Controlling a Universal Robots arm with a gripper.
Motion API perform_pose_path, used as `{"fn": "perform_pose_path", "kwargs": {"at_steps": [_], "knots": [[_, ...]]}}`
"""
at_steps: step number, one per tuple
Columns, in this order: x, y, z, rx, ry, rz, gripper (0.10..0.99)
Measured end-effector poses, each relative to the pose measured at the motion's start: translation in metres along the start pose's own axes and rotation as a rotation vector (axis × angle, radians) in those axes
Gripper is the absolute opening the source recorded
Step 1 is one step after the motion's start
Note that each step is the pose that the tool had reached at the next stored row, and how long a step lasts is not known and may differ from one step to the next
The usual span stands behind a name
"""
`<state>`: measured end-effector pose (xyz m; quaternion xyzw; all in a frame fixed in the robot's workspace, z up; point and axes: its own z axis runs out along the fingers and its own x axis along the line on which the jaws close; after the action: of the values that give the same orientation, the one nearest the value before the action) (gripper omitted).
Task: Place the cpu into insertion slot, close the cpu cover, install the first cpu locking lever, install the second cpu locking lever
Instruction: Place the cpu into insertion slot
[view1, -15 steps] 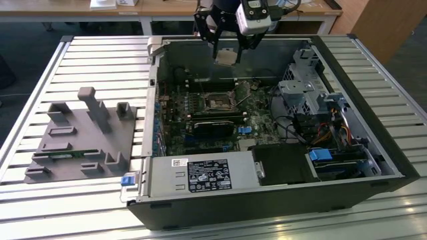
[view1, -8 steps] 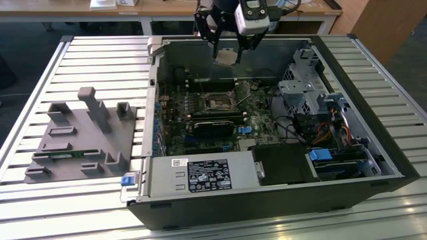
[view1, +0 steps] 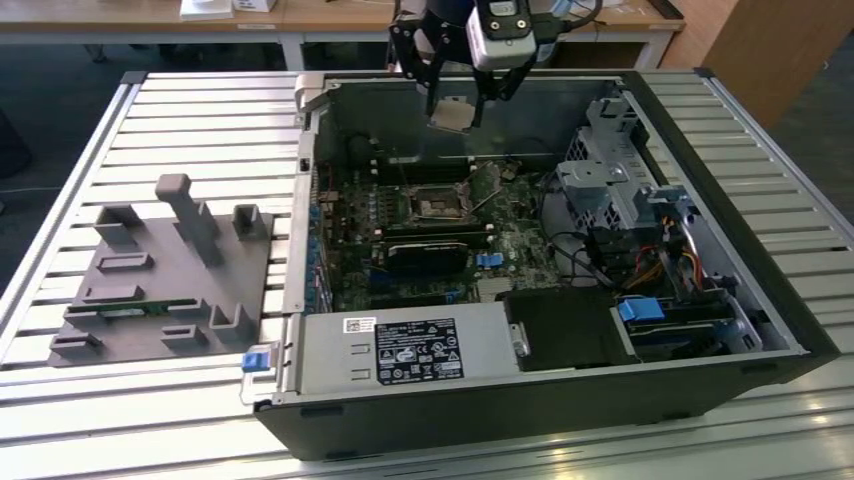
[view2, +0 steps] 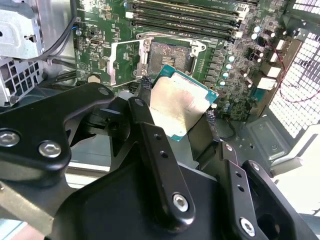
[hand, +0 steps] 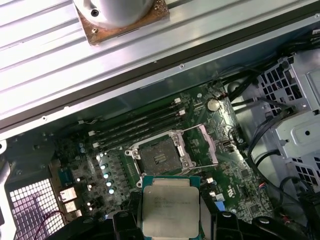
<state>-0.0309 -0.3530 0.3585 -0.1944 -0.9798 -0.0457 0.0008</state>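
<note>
Closest to my wrist cameras, the gripper (view2: 177, 102) has its two black fingers (view2: 145, 85) drawn in against opposite edges of the cpu (view2: 177, 107), pinching it between them with the dull silver top facing the cameras and a green rim showing round it. In the exterior view I see the chip hanging in the air above the open computer case (view1: 534, 410), clear of the board.

Below it, in both wrist views, lies the insertion slot (hand: 159, 156): a silvery metal frame with a dark centre and nothing seated in it. Just beside the socket the cpu cover (view2: 114, 60) stands swung open, so the socket is uncovered. On the cover's far side from the chip run the long memory slots (hand: 140, 125), side by side.

Farther out, at the exterior view's left, a grey fixture block (view1: 160, 280) sits on the slatted table (view1: 134, 110) beside the case.
</note>
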Motion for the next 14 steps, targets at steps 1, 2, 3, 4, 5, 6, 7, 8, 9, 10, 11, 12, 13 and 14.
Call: {"fn": "perform_pose_path", "kwargs": {"at_steps": [1, 2, 3, 4, 5, 6, 7, 8, 9, 10, 11, 12, 13, 14], "knots": [[0.0, 0.0, 0.0, 0.0, -0.0005, 0.005, 0.541], [0.0, 0.0, 0.0, 0.0, -0.0009, 0.01, 0.541], [0.0, 0.0, 0.0, 0.0, -0.0014, 0.015, 0.541], [0.0, 0.0, 0.0001, 0.0, -0.0018, 0.021, 0.541], [0.0, 0.0, 0.0001, -0.001, -0.0022, 0.025, 0.541], [0.0, 0.0, 0.0001, -0.001, -0.0027, 0.03, 0.541], [0.0, 0.0, 0.0001, -0.001, -0.0032, 0.035, 0.541], [0.0, 0.0, 0.0001, -0.001, -0.0036, 0.04, 0.541], [0.0, 0.0, 0.0001, -0.001, -0.004, 0.045, 0.541], [0.0, 0.0, 0.0001, -0.001, -0.0044, 0.049, 0.541], [0.0, 0.0, 0.0001, -0.001, -0.0048, 0.053, 0.541], [0.0, 0.0, 0.0001, -0.001, -0.0051, 0.057, 0.541], [0.0, 0.0, 0.0001, -0.001, -0.0055, 0.061, 0.541], [0.0, 0.0, 0.0002, -0.001, -0.0059, 0.066, 0.541]]}}
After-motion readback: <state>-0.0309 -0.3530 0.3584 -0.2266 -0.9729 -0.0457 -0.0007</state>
